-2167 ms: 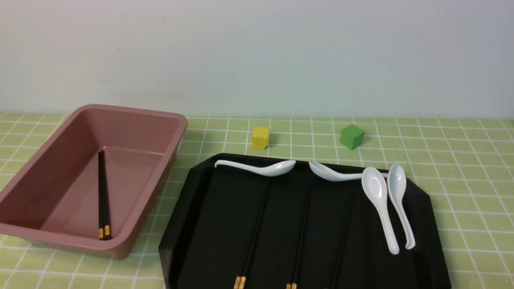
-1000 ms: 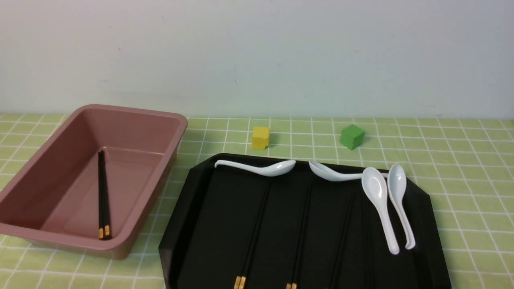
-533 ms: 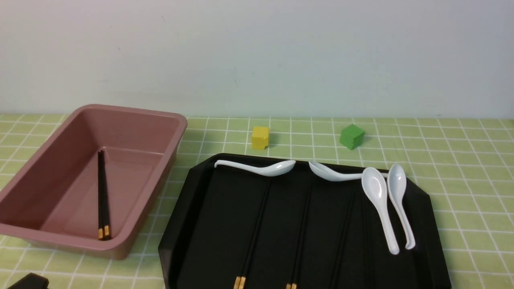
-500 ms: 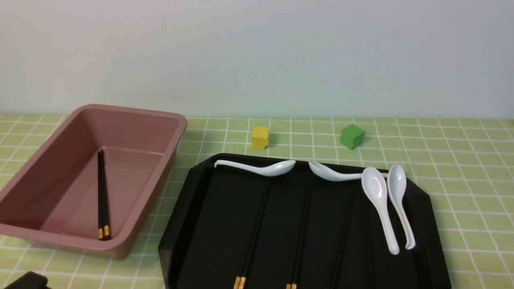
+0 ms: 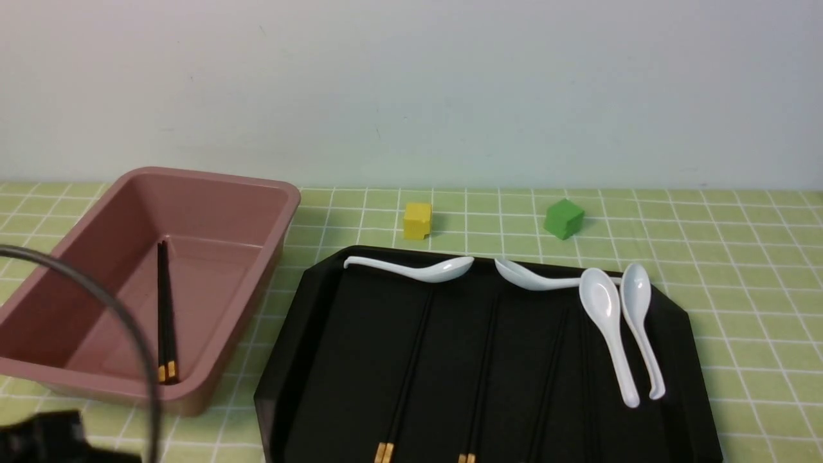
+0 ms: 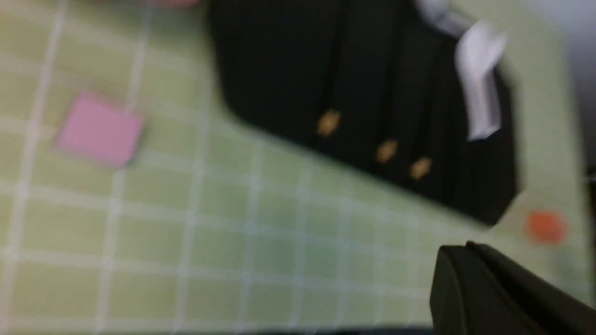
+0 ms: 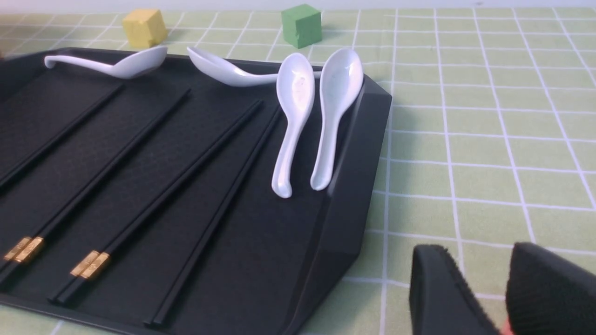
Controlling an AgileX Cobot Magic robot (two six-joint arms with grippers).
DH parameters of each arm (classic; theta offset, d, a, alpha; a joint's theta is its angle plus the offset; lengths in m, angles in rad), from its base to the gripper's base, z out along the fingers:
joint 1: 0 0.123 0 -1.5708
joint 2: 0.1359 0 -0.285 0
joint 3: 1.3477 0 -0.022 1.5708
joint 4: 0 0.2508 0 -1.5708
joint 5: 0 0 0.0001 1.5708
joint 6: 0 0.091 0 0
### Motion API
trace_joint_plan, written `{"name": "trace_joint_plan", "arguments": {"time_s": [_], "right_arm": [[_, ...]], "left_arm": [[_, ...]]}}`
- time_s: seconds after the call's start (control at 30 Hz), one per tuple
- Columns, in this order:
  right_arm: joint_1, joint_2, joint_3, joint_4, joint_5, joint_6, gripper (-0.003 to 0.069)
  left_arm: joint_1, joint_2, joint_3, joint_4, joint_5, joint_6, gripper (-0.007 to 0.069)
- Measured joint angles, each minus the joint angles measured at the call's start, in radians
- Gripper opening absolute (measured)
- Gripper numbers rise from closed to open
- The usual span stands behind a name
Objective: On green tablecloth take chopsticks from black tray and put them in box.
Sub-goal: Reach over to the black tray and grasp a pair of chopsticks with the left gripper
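Note:
The black tray (image 5: 289, 360) lies on the green tablecloth (image 5: 739, 289) at front centre. Several pairs of chopsticks (image 5: 405, 386) lie lengthwise in it, gold ends toward me; they also show in the right wrist view (image 7: 93, 186). One pair of chopsticks (image 5: 165, 315) lies in the pink box (image 5: 212, 186) at the left. My left gripper (image 6: 458, 249) is shut and empty, above the cloth short of the tray's (image 6: 279, 70) near edge; this view is blurred. My right gripper (image 7: 475, 260) is open and empty over the cloth beside the tray's (image 7: 354, 186) right rim.
Several white spoons (image 5: 611, 328) lie along the tray's far and right sides. A yellow cube (image 5: 417, 220) and a green cube (image 5: 564, 218) stand behind the tray. My left arm (image 5: 38, 437) and its cable (image 5: 128, 328) cross the box's near corner. A pink square (image 6: 100, 128) and an orange thing (image 6: 545, 226) lie on the cloth.
My left arm and its cable have risen into the front view at the bottom left. Nothing on the table has moved.

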Motion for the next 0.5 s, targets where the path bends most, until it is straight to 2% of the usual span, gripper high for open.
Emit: {"name": "trace_joint_plan", "arguments": {"time_s": [0.07,0.13,0.27,0.3,0.4,0.43,0.5], "right_arm": [[0.000,0.000,0.000,0.000,0.000,0.000,0.0240],[0.000,0.000,0.000,0.000,0.000,0.000,0.0240],[0.000,0.000,0.000,0.000,0.000,0.000,0.0240],[0.000,0.000,0.000,0.000,0.000,0.000,0.0240],[0.000,0.000,0.000,0.000,0.000,0.000,0.0240],[0.000,0.000,0.000,0.000,0.000,0.000,0.0240],[0.000,0.000,0.000,0.000,0.000,0.000,0.0240]], "left_arm": [[0.000,0.159,-0.050,0.087,0.078,0.013,-0.0013],[-0.001,0.242,-0.077,0.109,0.086,0.019,-0.0013],[-0.072,0.365,-0.123,0.088,0.058,0.039,-0.0013],[-0.155,0.401,-0.139,0.073,-0.003,0.036,-0.0013],[-0.309,0.456,-0.166,0.082,-0.106,-0.047,-0.0013],[-0.309,0.456,-0.166,0.086,-0.109,-0.047,-0.0013],[-0.418,0.522,-0.206,0.150,-0.128,-0.147,-0.0013]]}}
